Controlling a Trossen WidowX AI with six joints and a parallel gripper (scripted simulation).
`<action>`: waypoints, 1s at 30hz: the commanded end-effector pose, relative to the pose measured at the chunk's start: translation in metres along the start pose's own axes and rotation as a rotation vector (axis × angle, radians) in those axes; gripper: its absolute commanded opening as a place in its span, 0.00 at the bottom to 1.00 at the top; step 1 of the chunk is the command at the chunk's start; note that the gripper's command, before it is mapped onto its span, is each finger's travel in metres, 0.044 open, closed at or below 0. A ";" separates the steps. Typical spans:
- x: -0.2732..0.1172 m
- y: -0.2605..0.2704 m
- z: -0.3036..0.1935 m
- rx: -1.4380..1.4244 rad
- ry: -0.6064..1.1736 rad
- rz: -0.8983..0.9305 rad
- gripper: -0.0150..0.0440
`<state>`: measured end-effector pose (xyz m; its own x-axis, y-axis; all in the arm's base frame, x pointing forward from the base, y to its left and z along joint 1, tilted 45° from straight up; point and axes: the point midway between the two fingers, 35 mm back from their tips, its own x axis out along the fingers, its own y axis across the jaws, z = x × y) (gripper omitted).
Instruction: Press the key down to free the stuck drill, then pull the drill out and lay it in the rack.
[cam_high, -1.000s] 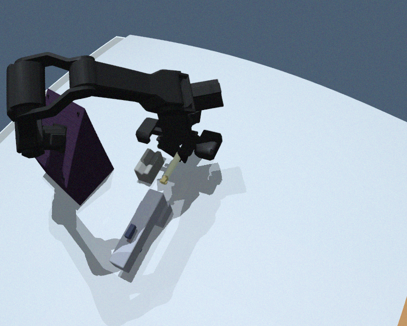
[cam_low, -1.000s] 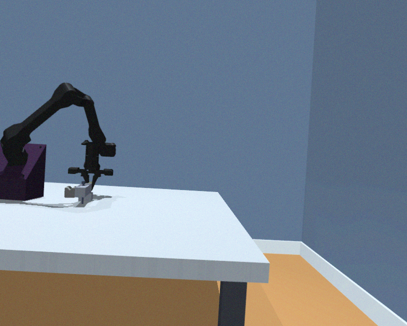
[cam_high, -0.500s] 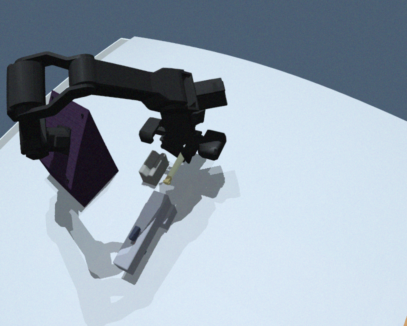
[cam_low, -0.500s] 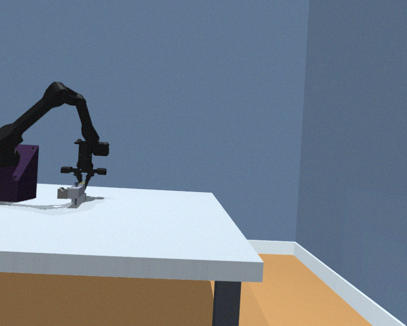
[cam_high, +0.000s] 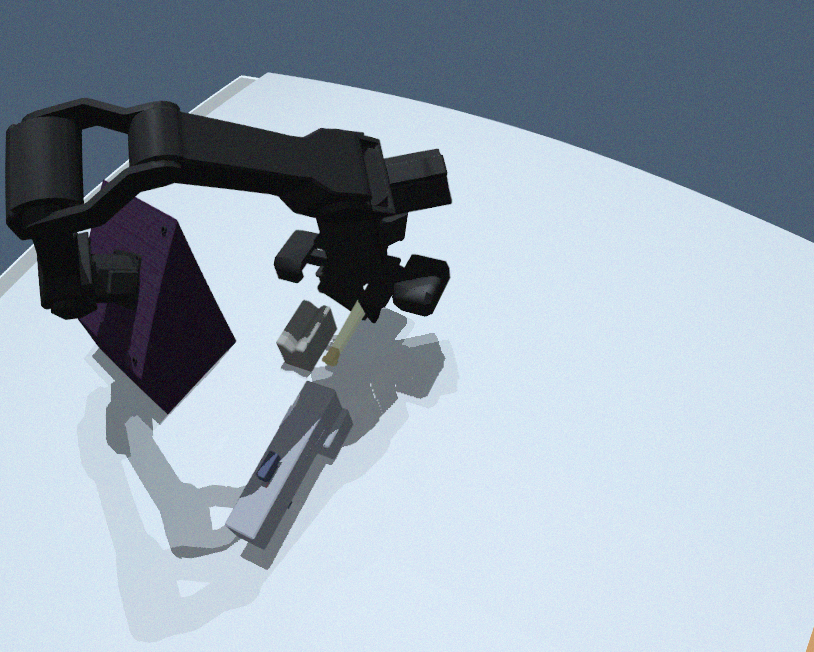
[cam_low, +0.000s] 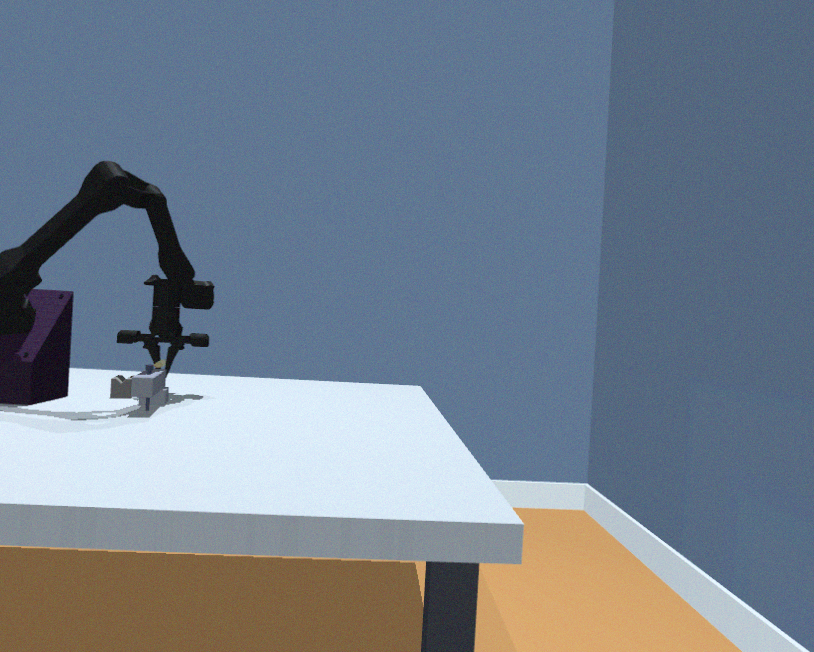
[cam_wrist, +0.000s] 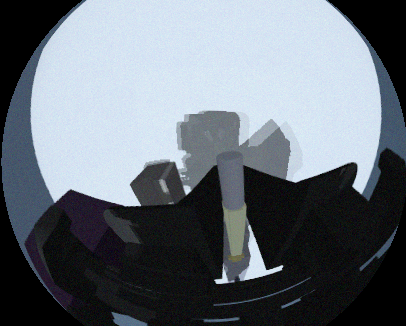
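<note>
My gripper (cam_high: 368, 313) (cam_low: 164, 367) (cam_wrist: 224, 169) is shut on the drill and holds it above the table. The drill (cam_high: 348, 330) (cam_wrist: 234, 227) has a pale yellow shank, a gold end and a grey round part, which shows between the fingers in the wrist view. Its gold end points toward the near end of the housing, with a gap between them in the top view. The lavender-grey housing (cam_high: 253, 521) (cam_low: 143, 386) has a dark blue key (cam_high: 268, 466) (cam_low: 148, 368) on top. The grey notched rack (cam_high: 296, 352) (cam_low: 120, 388) (cam_wrist: 160, 183) stands beside the drill, toward the arm's base.
The dark purple base block (cam_high: 183, 326) (cam_low: 50, 363) (cam_wrist: 82, 212) stands on the white table (cam_high: 577, 407) (cam_low: 305, 461) (cam_wrist: 125, 75), left of the rack in the top view. A small bracket sticks out of the housing's far side. Arm shadows fall around the housing.
</note>
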<state>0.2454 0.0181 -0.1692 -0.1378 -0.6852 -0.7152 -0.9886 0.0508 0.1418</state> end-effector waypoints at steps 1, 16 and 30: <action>-0.003 0.000 0.000 0.003 -0.003 -0.001 0.25; -0.011 0.000 0.000 0.003 -0.003 -0.001 0.25; -0.018 -0.001 0.000 0.003 -0.004 -0.001 0.25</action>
<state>0.2476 0.0283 -0.1574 -0.1378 -0.6847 -0.7157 -0.9886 0.0506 0.1419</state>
